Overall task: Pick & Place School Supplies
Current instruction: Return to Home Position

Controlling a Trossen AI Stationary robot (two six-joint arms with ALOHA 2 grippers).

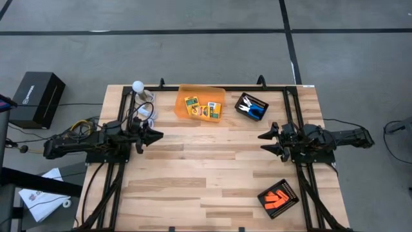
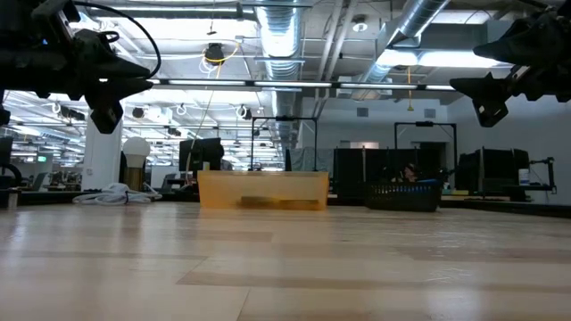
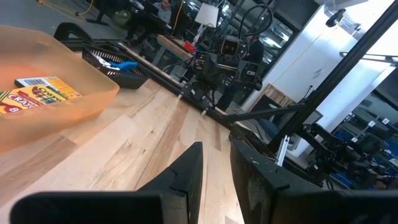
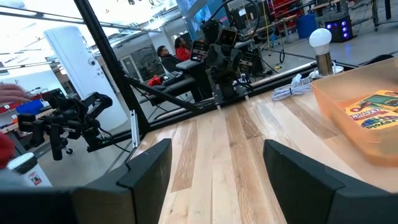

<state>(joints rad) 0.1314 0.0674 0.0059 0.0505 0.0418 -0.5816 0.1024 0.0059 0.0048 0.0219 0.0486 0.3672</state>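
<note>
Crayon box (image 1: 210,112) in bin (image 1: 182,102), long axis left-right; left end effector (image 1: 158,136) narrow (right end effector (image 1: 262,142) wide).

"cray…" on a crayon box (image 3: 15,101) in the orange bin (image 3: 68,121), other print illegible

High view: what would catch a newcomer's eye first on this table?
The translucent orange bin at the far edge of the table, holding flat yellow-and-green crayon boxes, stands out first. Next come orange stubby erasers in a black ribbed square tray at the near right corner. The left claw and right claw wait open and empty at the sides.
</note>
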